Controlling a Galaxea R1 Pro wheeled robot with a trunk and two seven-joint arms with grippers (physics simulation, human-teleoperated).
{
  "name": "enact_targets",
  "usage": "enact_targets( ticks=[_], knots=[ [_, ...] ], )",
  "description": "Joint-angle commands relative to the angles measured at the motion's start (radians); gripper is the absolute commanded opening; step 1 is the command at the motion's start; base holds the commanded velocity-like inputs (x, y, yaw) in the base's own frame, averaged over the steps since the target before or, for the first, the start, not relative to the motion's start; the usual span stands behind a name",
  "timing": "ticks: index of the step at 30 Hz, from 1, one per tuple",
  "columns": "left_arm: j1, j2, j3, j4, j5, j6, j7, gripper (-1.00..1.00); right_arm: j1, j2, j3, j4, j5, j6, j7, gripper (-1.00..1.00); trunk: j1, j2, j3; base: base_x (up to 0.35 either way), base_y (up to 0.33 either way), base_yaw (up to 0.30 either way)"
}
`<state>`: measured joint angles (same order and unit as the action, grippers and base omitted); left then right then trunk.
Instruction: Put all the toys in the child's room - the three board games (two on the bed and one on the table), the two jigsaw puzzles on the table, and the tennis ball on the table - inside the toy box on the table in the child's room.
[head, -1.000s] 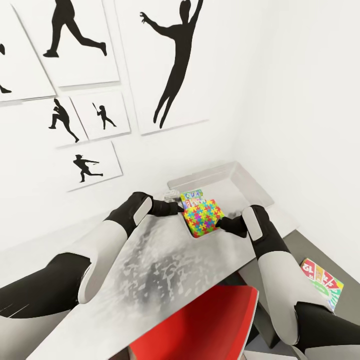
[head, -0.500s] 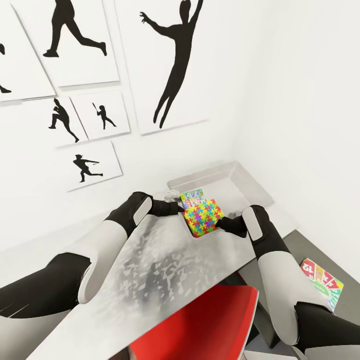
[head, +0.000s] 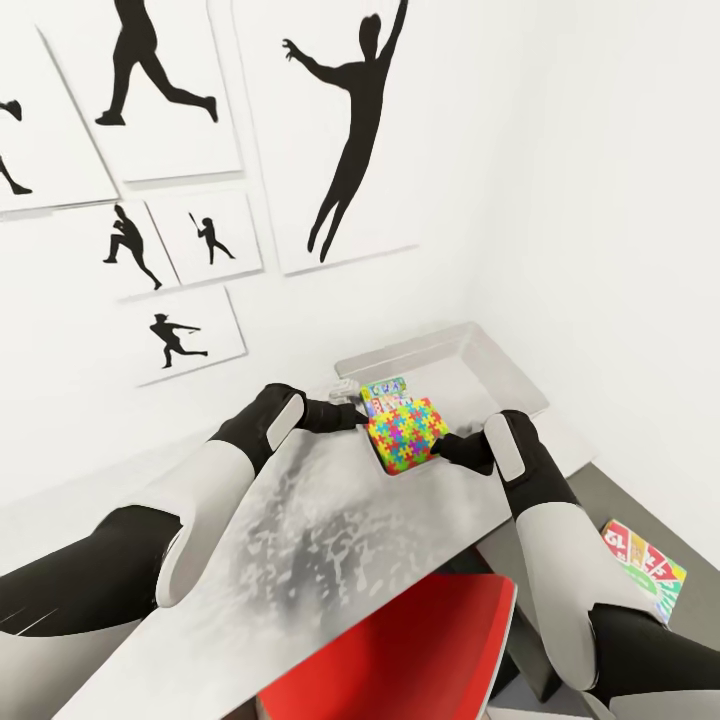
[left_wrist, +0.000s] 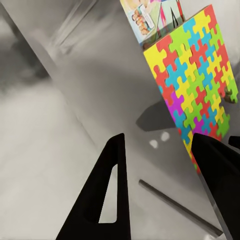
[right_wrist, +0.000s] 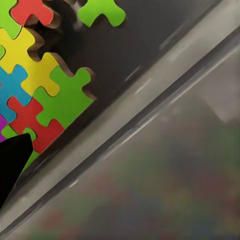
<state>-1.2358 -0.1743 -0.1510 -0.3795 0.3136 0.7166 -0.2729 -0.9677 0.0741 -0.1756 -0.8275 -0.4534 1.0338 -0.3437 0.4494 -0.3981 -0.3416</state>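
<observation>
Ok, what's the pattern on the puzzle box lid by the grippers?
Interlocking red, yellow, green, blue pieces on the jigsaw puzzle; clearest in the left wrist view.

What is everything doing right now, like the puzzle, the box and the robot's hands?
Jigsaw puzzle: tilted, standing in the toy box's near end.
Second colourful box: leaning right behind it.
Toy box: open-topped, far part bare.
Board game: flat on the dark desk, outside the bin.
Left gripper: jaws open, beside the puzzle.
Right gripper: at the puzzle; grip unclear.
</observation>
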Motion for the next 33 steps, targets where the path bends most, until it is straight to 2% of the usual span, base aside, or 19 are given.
enact_targets(
  ticks=[1,13,24,33],
  knots=[
    [-0.001,0.0,-0.008,-0.001,0.031,0.007,0.0,-1.0,-0.001,0.002,-0.002,-0.001,-0.051,-0.004,-0.008,-1.0,0.001,-0.002,0.0,0.0,0.0,0.0],
    [-0.001,0.0,-0.007,-0.001,0.032,0.007,0.0,-1.0,-0.001,0.001,-0.002,-0.001,-0.051,-0.003,-0.009,-1.0,0.001,-0.002,0.02,-0.065,0.017,0.0],
    [-0.001,0.0,-0.007,-0.001,0.032,0.007,0.0,-1.0,-0.001,0.001,-0.002,-0.002,-0.051,-0.003,-0.009,-1.0,0.001,-0.002,0.037,-0.279,0.116,0.0],
    [-0.001,0.0,-0.008,-0.001,0.032,0.007,0.0,-1.0,0.0,0.002,-0.002,-0.001,-0.051,-0.003,-0.008,-1.0,0.001,-0.002,0.039,-0.299,0.117,0.0]
  ],
)
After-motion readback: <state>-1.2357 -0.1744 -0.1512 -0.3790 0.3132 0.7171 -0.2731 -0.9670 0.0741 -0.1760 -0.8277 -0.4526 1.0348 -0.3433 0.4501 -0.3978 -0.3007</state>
